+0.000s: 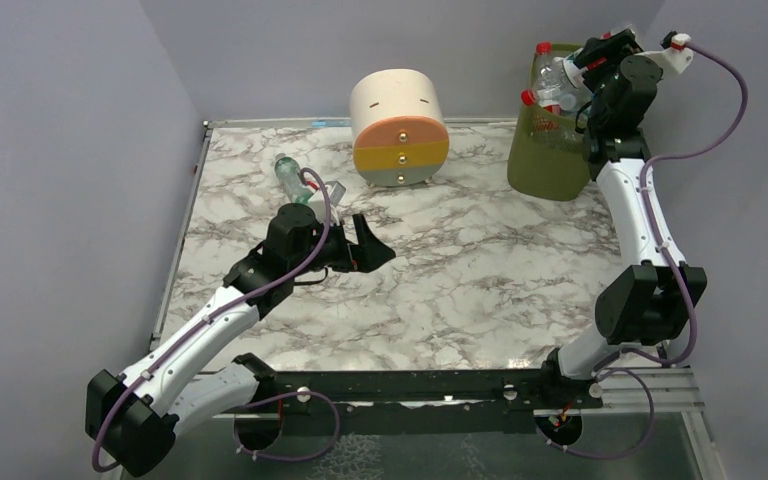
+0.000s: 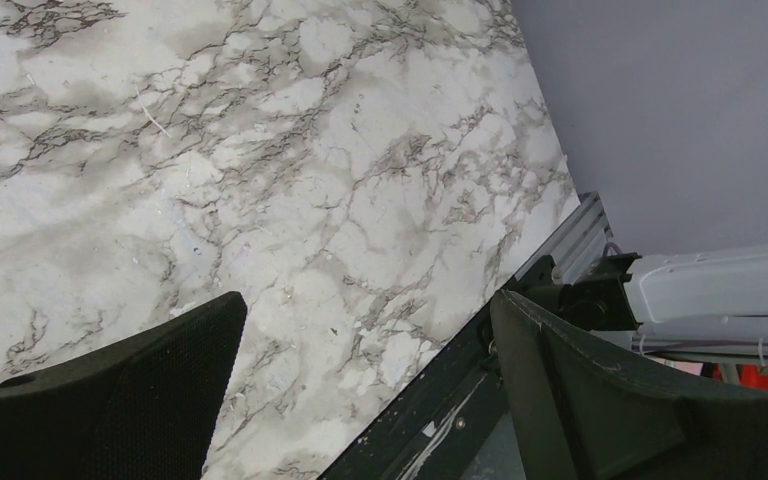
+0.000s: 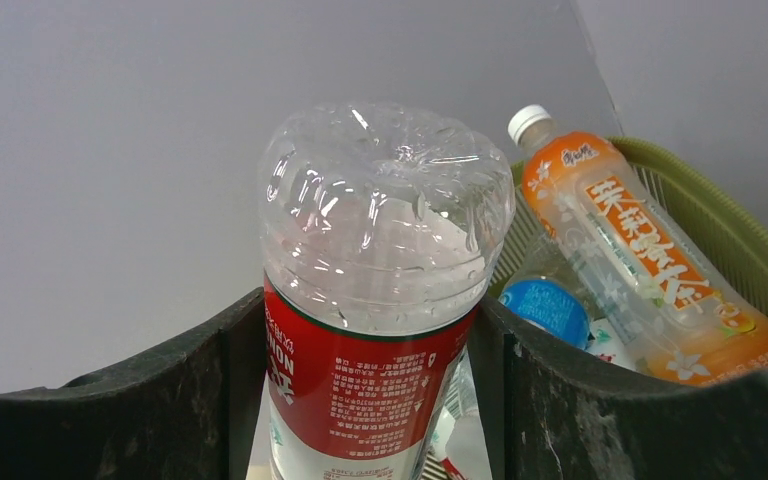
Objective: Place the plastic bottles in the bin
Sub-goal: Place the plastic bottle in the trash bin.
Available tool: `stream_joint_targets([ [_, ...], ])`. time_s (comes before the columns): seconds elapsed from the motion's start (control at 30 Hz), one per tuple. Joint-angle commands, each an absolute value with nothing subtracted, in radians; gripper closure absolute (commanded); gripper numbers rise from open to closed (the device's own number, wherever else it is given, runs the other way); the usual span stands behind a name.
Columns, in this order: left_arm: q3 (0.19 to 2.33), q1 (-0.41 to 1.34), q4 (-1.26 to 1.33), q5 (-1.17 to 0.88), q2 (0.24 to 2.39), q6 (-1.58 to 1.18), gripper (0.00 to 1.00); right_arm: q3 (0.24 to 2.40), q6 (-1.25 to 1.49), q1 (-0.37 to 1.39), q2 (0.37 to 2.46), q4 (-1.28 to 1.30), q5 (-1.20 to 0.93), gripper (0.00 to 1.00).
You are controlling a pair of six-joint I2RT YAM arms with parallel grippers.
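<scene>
The right gripper point(image 3: 368, 312) is clamped on a red-label bottle point(image 3: 385, 250), held above the bin point(image 1: 550, 165) at the far right. An orange bottle point(image 3: 640, 260) and others lie inside. The drop is in hand, so next the fingers must part. The left gripper point(image 1: 370, 245) hangs spread and empty over the table point(image 1: 480, 270). A green bottle point(image 1: 290, 178) lies on the table just beyond it, far left.

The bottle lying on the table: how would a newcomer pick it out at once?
Start at the round cream, orange and yellow drawer unit on the marble table. Left of it lies a clear bottle with green on it. It is the only bottle on the tabletop.
</scene>
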State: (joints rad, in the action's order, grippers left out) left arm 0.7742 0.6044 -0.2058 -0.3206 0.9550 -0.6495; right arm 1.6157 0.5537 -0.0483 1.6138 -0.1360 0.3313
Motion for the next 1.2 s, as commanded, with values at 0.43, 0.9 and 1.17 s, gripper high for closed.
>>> stream_joint_targets([
  [0.43, 0.814, 0.611, -0.212, -0.336, 0.961, -0.625, 0.01, 1.567, 0.592, -0.064, 1.574, -0.352, 0.468, 0.30],
  [0.9, 0.839, 0.611, -0.215, -0.343, 0.998, -0.617, 0.01, 1.591, 0.589, -0.064, 1.658, -0.354, 0.592, 0.27],
  [1.17, 0.818, 0.611, -0.223, -0.339, 0.990, -0.617, 0.01, 1.596, 0.582, -0.064, 1.667, -0.365, 0.610, 0.24],
])
